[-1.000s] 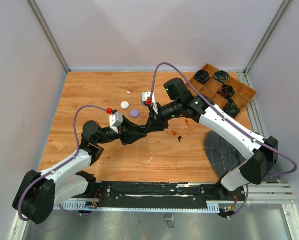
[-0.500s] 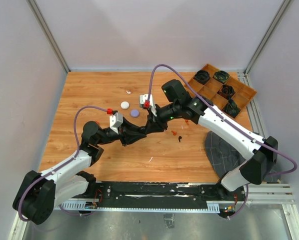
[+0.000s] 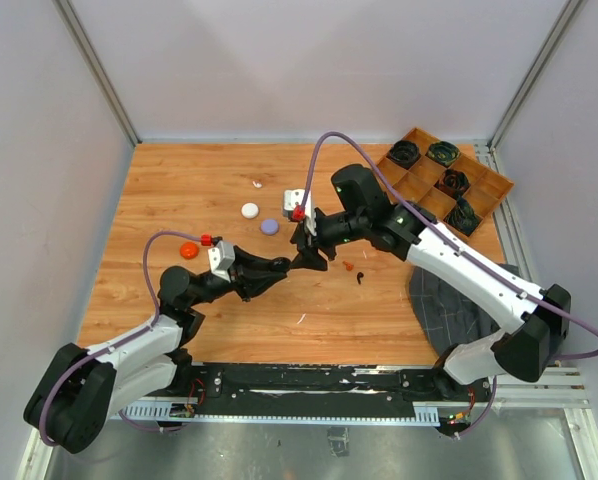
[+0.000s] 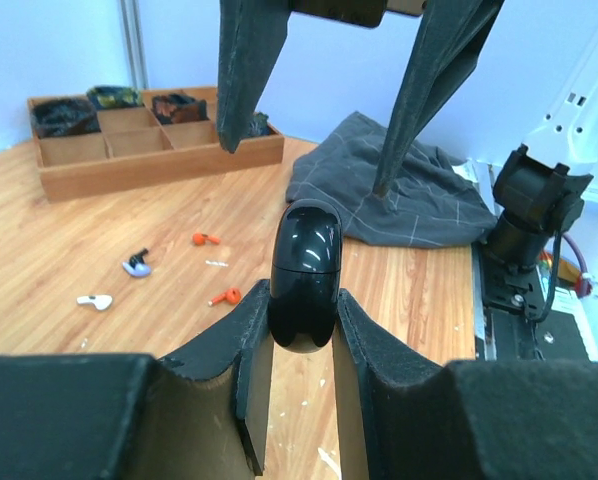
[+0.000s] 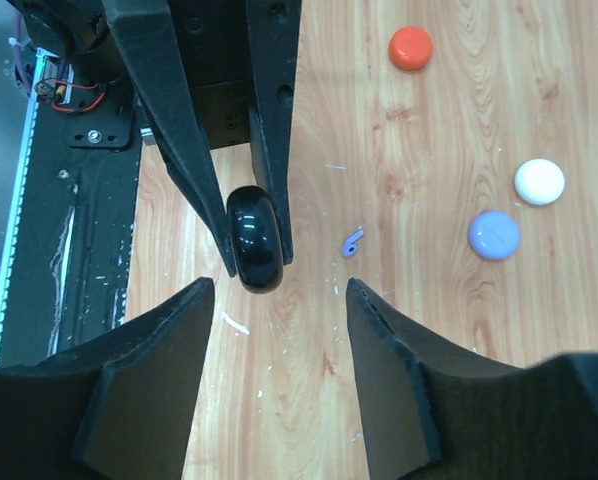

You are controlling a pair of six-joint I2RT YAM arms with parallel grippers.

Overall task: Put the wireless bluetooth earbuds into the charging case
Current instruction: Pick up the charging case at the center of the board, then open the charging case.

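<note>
Left gripper (image 3: 279, 266) clamps glossy black charging case (image 4: 304, 270) off table (image 3: 179, 190), free end held outward, probably so other arm can reach it. Case looks closed.

Right gripper (image 5: 276, 300) directly opposite, jaws spread wide, empty, lined up with case, not touching.

Beyond, earbuds loose on wood, well apart from case: orange bud (image 4: 225, 296), purple bud (image 5: 352, 241), white bud (image 4: 94, 300).

Farthest: grey cloth (image 4: 399, 200), wooden tray (image 4: 159, 160).

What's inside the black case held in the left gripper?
Nothing inside shows: the black case, clamped in the left gripper, looks closed, so whether it holds any bud cannot be told. An orange earbud and a white earbud lie loose on the table.
</note>
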